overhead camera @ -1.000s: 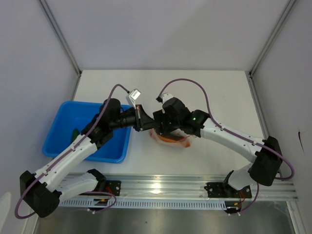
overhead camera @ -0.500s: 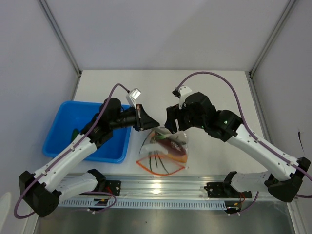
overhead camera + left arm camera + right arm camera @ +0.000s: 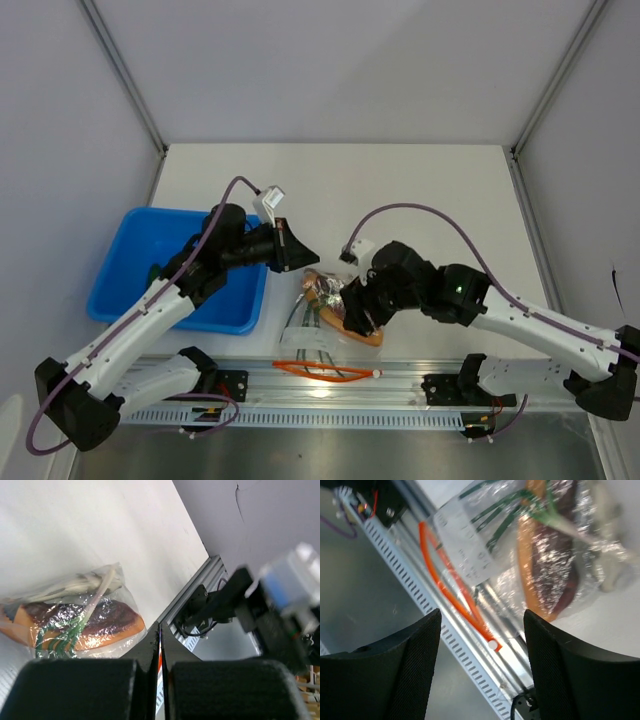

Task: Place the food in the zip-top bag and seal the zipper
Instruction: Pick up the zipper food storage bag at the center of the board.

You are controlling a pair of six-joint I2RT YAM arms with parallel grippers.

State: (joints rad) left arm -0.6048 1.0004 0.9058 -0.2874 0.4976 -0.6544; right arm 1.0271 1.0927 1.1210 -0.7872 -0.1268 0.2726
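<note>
Top view: the clear zip-top bag (image 3: 318, 322) lies at six o'clock on the table (image 3: 420, 190), and its red-orange zipper (image 3: 330, 372) reaches the rail (image 3: 420, 372). The blue tray (image 3: 120, 300) at nine o'clock holds one green piece (image 3: 153, 272).

Left wrist view: the bag holds the meat slab (image 3: 110, 620) and the green stalks (image 3: 65, 635). The left gripper (image 3: 160, 645) has its jaws pressed together, pinching nothing.

Right wrist view: the right gripper (image 3: 482, 617) has its jaws spread over the bag. The faint print (image 3: 465, 540) on the bag is not readable.

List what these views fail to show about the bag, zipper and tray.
- Zipper: sealed or not unclear; right wrist view blurred, top view too small.
- Zip-top bag: left wrist view, near part hidden behind the shut left gripper.
- Blue tray contents: top view, left arm covers part.
- Right gripper contact with bag: top view, fingertips hidden under its wrist.
</note>
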